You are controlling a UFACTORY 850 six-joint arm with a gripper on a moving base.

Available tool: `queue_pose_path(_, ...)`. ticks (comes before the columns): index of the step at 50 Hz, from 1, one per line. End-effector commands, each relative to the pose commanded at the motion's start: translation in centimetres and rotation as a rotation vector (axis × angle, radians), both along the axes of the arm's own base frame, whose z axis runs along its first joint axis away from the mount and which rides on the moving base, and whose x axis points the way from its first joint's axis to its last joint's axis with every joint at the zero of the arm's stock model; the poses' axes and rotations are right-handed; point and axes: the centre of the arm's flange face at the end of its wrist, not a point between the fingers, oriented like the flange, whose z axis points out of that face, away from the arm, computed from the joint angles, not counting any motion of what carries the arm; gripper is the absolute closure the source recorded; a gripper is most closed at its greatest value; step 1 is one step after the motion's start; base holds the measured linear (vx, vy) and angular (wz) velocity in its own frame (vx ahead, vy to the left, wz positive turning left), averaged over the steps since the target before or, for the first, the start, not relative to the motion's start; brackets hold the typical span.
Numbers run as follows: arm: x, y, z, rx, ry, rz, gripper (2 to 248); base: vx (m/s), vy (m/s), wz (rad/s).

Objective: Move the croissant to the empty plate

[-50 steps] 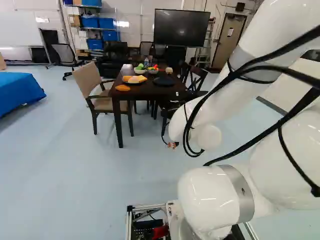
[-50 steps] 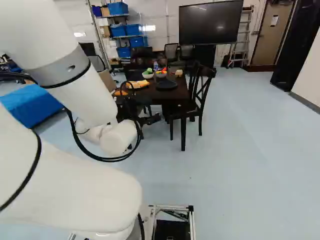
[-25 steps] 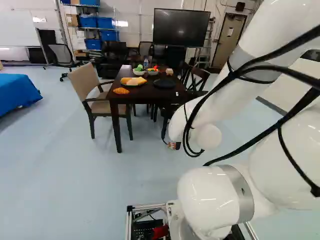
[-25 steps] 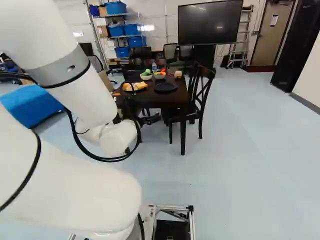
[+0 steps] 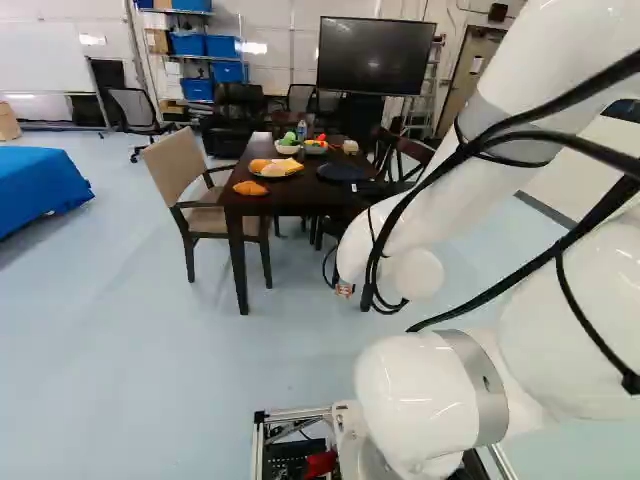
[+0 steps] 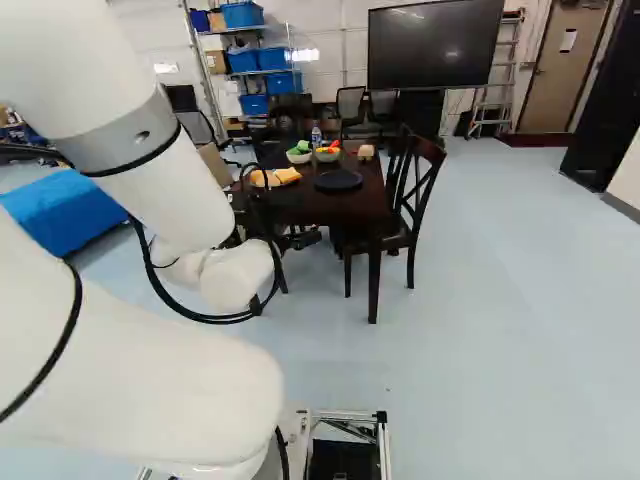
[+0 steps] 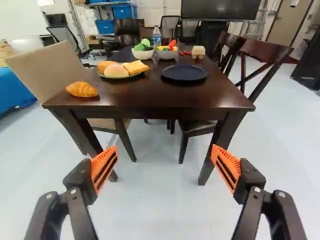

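Base (image 6: pixel 345 414) has rolled nearer the table (image 7: pixel 150 102), chairs (image 7: pixel 45 70) at both sides, claw (image 6: pixel 300 240) spread.

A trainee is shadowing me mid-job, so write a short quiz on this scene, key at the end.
1. True or false: the round dark blue plate is empty.
2. Where does the golden-brown, ridged croissant lie? A: on that plate. B: directly on the dark brown wooden table, near a corner. C: in a bowl.
3. Fill in: the black two-fingered pincer with orange pads stands ____ (open or shut).

Key: 1 true; 2 B; 3 open.
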Motion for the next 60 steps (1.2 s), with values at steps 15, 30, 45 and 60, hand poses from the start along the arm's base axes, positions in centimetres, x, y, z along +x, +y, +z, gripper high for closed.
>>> queue_pose_path(15,0.0,0.0,0.0,0.0,0.0,0.0,3,0.19,0.043,0.197)
queue_pose_path(30,0.0,0.0,0.0,0.0,0.0,0.0,3,0.206,0.006,0.017)
queue_pose_path(45,0.0,0.0,0.0,0.0,0.0,0.0,3,0.201,0.004,0.005)
queue_pose_path(60,0.0,0.0,0.0,0.0,0.0,0.0,3,0.204,0.006,0.005)
